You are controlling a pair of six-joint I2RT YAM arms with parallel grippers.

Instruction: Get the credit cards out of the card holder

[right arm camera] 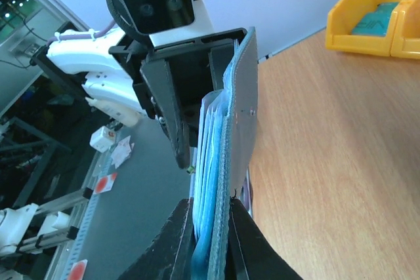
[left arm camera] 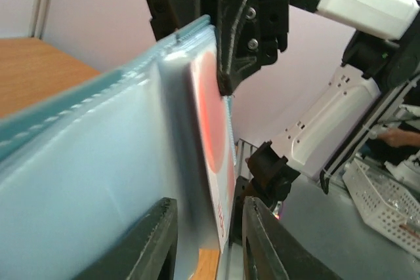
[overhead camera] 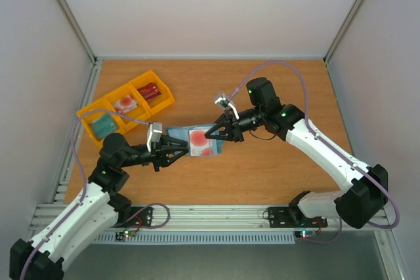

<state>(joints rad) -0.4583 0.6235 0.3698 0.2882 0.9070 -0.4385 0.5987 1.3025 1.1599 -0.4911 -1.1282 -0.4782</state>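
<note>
The slate-blue card holder (overhead camera: 174, 136) hangs open above the table, held between my two grippers. A white card (overhead camera: 200, 142) with red circles lies in it, face up. My right gripper (overhead camera: 214, 133) is shut on the holder's far edge; in the right wrist view its jaws (right arm camera: 211, 213) pinch the blue layers (right arm camera: 239, 116). My left gripper (overhead camera: 182, 150) is at the near edge. In the left wrist view its jaws (left arm camera: 207, 231) stand apart on either side of the card's edge (left arm camera: 215, 142), with gaps showing beside the holder (left arm camera: 98, 162).
A yellow three-compartment tray (overhead camera: 90, 111) stands at the back left. It holds a teal card (overhead camera: 103, 124), a pinkish card (overhead camera: 125, 103) and red items (overhead camera: 149, 91). White walls bound the wooden table (overhead camera: 275, 168) on three sides.
</note>
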